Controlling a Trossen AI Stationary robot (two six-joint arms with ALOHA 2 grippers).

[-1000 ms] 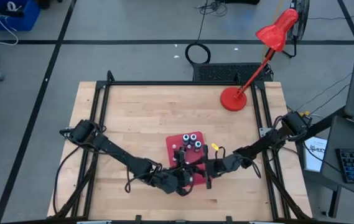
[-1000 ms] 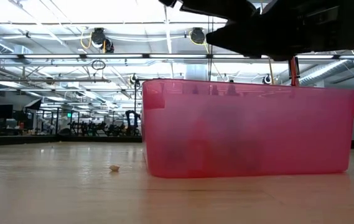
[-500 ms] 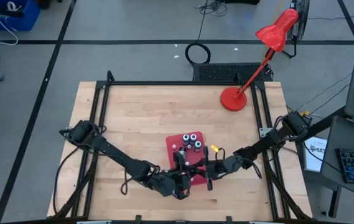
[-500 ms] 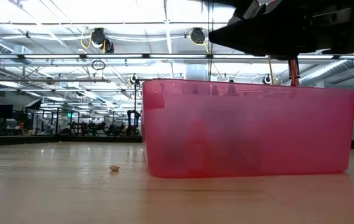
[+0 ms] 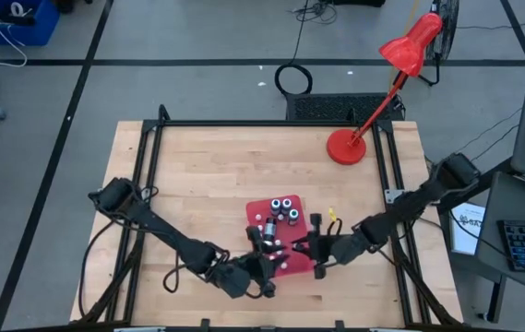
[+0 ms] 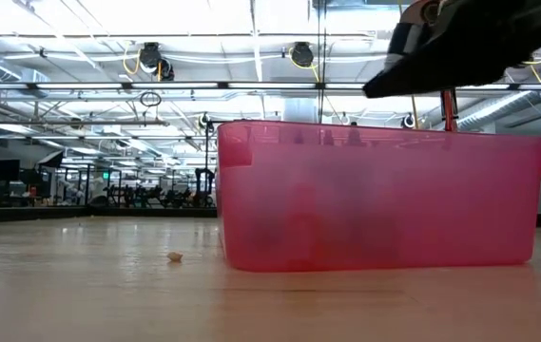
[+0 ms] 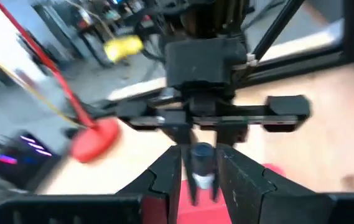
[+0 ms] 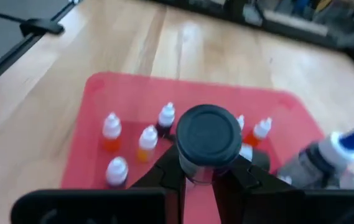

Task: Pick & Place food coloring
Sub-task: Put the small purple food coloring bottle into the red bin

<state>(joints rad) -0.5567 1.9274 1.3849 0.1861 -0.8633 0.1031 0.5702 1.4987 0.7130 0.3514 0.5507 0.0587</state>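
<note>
Right gripper (image 8: 204, 171) clamps a dark-capped food coloring bottle (image 8: 207, 138) above the red bin (image 8: 89, 155); left gripper (image 7: 200, 171) nearby, part open and empty.

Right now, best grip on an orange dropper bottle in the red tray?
Probably the white cap, from straight above: the orange dropper bottle stands upright with neighbours close. Right gripper holds a dark-capped jar.

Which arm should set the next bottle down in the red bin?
The right arm. Its pincer is shut on a black-capped bottle directly above the red bin. The left pincer is part open and empty, at the bin's edge.
</note>
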